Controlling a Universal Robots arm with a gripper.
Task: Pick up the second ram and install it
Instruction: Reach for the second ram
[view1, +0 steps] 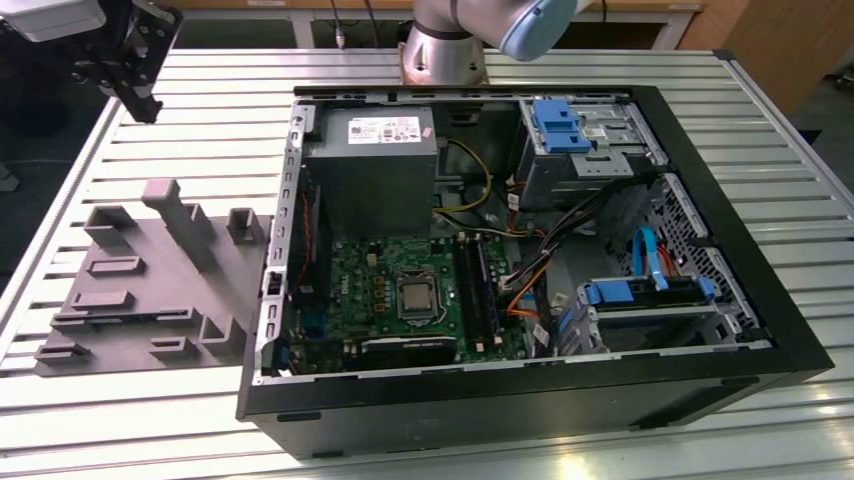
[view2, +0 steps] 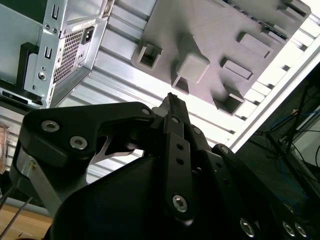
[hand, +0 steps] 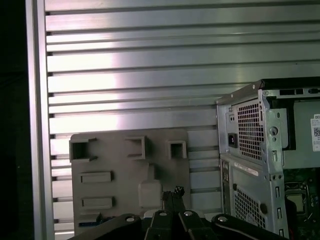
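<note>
Gripper at upper left of exterior view, above slatted table. In both wrist views jaws pressed together at tips, narrow. Gray slotted fixture lies on table below it, at exterior view's left. Open computer case fills centre and right, motherboard inside. Second ram: cannot tell location; dark slot strips beside processor.

Table finished silver, striped by ribs. Fixture tray moulded plain grey. Case painted black. Motherboard green, drive latches blue, cables orange. Gripper black.
</note>
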